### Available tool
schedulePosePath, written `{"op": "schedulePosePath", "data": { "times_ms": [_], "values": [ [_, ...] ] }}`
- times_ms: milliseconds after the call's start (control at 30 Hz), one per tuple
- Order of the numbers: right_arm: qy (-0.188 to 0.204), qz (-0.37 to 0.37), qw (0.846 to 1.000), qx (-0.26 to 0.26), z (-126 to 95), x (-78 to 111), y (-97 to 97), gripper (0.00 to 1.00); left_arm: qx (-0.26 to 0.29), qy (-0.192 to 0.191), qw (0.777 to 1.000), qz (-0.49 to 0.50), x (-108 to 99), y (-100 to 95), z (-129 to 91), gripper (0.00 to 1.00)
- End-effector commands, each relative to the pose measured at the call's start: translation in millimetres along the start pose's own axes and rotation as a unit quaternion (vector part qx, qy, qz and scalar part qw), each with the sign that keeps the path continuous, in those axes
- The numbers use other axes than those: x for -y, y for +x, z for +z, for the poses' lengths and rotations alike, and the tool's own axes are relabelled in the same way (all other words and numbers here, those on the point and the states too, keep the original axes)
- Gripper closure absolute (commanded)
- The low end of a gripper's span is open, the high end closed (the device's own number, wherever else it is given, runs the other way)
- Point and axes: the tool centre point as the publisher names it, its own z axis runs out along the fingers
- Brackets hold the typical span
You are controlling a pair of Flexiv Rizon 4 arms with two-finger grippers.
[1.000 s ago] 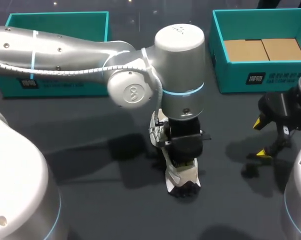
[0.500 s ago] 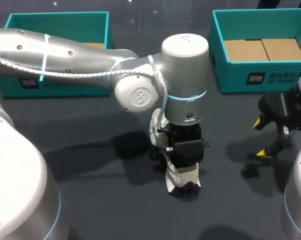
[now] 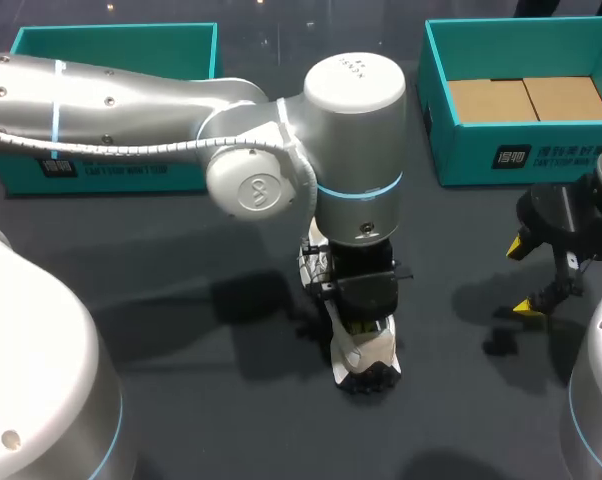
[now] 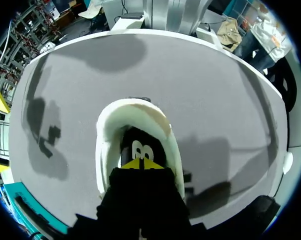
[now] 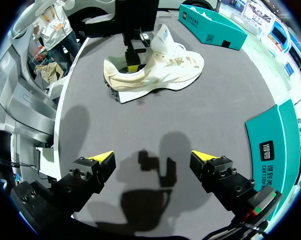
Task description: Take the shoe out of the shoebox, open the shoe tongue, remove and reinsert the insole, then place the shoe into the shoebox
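A white sneaker point(image 3: 367, 357) lies on the dark table near its middle, seen side-on in the right wrist view point(image 5: 158, 75). My left arm reaches over it from the left. My left gripper point(image 3: 365, 320) points straight down into the shoe's opening, its yellow tips pressed together and shut point(image 4: 140, 164) just above the dark insole point(image 4: 138, 144). I cannot tell whether they pinch anything. The shoe's pale collar point(image 4: 104, 145) rings the tips. My right gripper point(image 3: 526, 277) hangs open to the right of the shoe, nothing between its fingers point(image 5: 151, 159).
A teal shoebox point(image 3: 461, 150) with a cardboard floor stands at the back right, close behind my right gripper point(image 5: 270, 150). A second teal box point(image 3: 111, 45) stands at the back left, partly behind my left arm.
My left arm's wrist swung a little to the right and then back to the left, its gripper staying in the shoe. The shoe and my right arm kept their places.
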Motion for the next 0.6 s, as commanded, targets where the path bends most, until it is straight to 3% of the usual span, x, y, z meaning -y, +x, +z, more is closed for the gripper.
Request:
{"op": "schedulePosePath", "data": {
  "times_ms": [33, 267, 600],
  "values": [
    [0.001, 0.0, 1.0, 0.002, 1, -0.2, 1.6, 0.0, -0.004, -0.045, 0.999, -0.001, 11, -3.7, -16, 1.0],
    [0.001, 0.0, 1.0, 0.002, 1, -0.2, 1.6, 0.0, -0.015, -0.096, 0.995, -0.031, -3, -11.6, -12, 1.0],
    [0.001, 0.0, 1.0, 0.002, 1, -0.2, 1.6, 0.0, -0.016, -0.11, 0.993, -0.047, -18, -2.6, -16, 1.0]
  ]
}}
